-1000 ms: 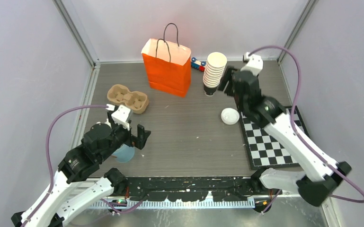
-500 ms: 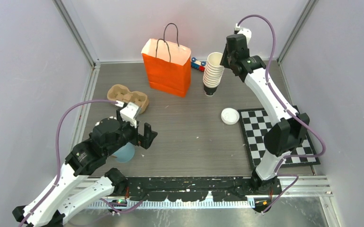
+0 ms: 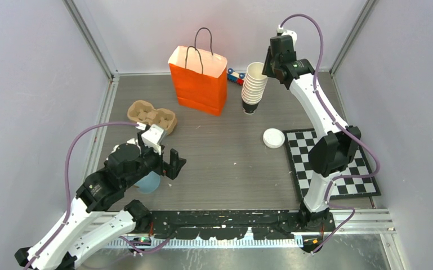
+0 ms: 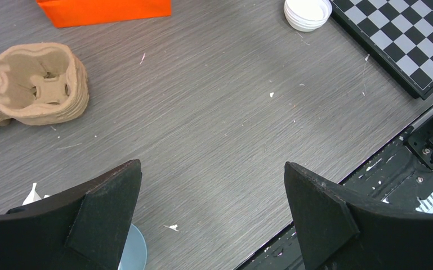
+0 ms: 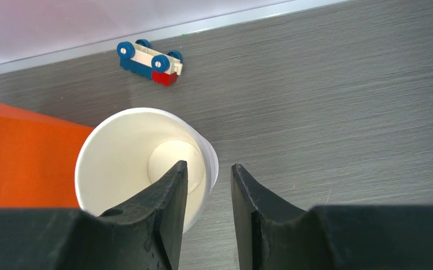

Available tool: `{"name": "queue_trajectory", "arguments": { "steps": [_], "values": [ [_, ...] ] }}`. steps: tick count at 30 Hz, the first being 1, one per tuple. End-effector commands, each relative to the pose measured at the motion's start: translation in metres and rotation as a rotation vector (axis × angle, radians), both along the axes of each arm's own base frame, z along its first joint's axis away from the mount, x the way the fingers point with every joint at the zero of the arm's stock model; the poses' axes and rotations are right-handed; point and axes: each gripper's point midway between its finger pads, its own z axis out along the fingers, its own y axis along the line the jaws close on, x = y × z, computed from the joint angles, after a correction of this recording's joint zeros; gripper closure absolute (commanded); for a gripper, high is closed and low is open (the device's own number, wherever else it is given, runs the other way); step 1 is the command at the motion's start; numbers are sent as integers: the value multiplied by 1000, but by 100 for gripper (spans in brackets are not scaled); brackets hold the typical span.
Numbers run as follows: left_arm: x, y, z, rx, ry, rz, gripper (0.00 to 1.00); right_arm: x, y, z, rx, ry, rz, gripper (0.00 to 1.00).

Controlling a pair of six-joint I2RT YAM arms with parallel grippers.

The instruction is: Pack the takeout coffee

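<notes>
The takeout coffee is out of view. A tall stack of nested lidless white cups stands right of the orange bag. My right gripper hangs just above the stack's right rim. In the right wrist view its jaws stand narrowly open. One finger is over the top cup's inside, the other outside its rim, and neither visibly touches it. A small pile of white lids lies by the checkerboard. My left gripper hovers wide open and empty over the near-left table.
A cardboard cup carrier lies at the left. A blue cup sits under my left arm. A toy car lies upside down by the back wall. A checkerboard covers the near right.
My right arm has moved back and down to just above the cup stack, and its jaws have narrowed. My left arm has shifted slightly to the right.
</notes>
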Motion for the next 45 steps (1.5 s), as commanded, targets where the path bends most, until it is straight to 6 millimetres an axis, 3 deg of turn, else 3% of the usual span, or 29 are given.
{"name": "queue_trajectory", "arguments": {
  "steps": [1,6,13,18,32,37,45],
  "values": [
    [3,-4,8,-20,-37,-13,0,7,5,8,15,-16,40,61],
    [3,-5,6,-13,-31,-15,0,8,-2,6,-20,-11,17,70],
    [4,-4,5,-7,-26,-10,0,5,0,27,-20,-56,50,90],
    [4,-4,5,-6,-27,-8,0,3,2,37,-12,-82,65,99],
    [5,-4,3,-3,-18,-4,0,4,11,64,75,-134,62,100],
    [5,-4,1,1,-15,-3,0,4,17,54,108,-101,74,100],
    [5,-4,1,2,-11,-4,0,3,23,54,283,-76,103,100]
  ]
}}
